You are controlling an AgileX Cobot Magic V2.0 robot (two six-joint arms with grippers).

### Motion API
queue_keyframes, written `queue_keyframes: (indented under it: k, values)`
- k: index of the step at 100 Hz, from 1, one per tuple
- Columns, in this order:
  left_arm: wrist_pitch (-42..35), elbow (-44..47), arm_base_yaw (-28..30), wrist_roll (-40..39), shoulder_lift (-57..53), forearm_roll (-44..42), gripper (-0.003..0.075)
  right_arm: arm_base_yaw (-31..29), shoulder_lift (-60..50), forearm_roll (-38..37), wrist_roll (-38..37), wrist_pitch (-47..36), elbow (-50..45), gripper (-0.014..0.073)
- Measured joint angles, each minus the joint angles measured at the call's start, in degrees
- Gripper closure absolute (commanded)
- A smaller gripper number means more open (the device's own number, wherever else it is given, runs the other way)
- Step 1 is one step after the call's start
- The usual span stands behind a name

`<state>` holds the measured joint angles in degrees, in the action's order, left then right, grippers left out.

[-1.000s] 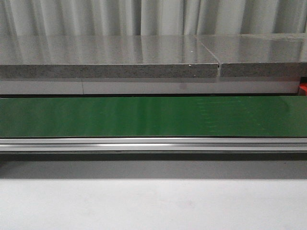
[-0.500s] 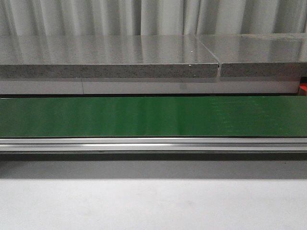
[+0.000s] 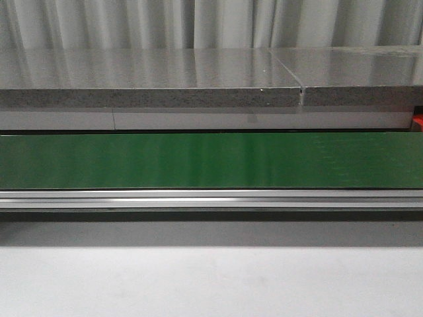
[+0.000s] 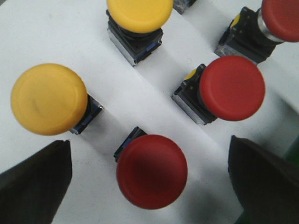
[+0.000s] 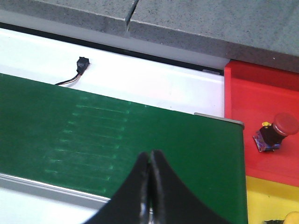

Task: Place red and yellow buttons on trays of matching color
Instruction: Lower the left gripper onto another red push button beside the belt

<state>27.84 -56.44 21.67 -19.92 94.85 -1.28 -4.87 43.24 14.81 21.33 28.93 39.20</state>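
Green conveyor belt point(image 3: 211, 160) runs bare below a grey stone counter point(image 3: 152, 79), no arm visible in the front view.

The left gripper point(image 4: 149, 179) hangs wide open and empty over a white surface point(image 4: 28, 28), its dark fingers point(image 4: 35, 186) either side of a red button point(image 4: 152, 171); two yellow buttons point(image 4: 49, 99) and two more red ones stand near. Closing could knock the close neighbours or slip on the round cap. The right gripper point(image 5: 150, 186) is closed on nothing above the belt. One red button point(image 5: 275, 132) lies on the red tray point(image 5: 252, 93); the yellow tray point(image 5: 266, 196) is cut off.
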Motion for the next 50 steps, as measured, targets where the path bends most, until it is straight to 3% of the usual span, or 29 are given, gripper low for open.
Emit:
queue_keyframes:
  k: [16, 23, 32, 50]
  values:
    - [-0.3, 0.0, 0.0, 0.0, 1.5, 0.0, 0.0053, 0.0, 0.0, 0.0, 0.0, 0.0, 0.0, 0.0662]
    - [-0.2, 0.0, 0.0, 0.0, 1.6, 0.0, 0.0096, 0.0, 0.0, 0.0, 0.0, 0.0, 0.0, 0.0662]
    - [-0.3, 0.0, 0.0, 0.0, 1.7, 0.0, 0.0216, 0.0, 0.0, 0.0, 0.0, 0.0, 0.0, 0.0662]
    - [-0.4, 0.0, 0.0, 0.0, 1.7, 0.0, 0.0540, 0.0, 0.0, 0.0, 0.0, 0.0, 0.0, 0.0662]
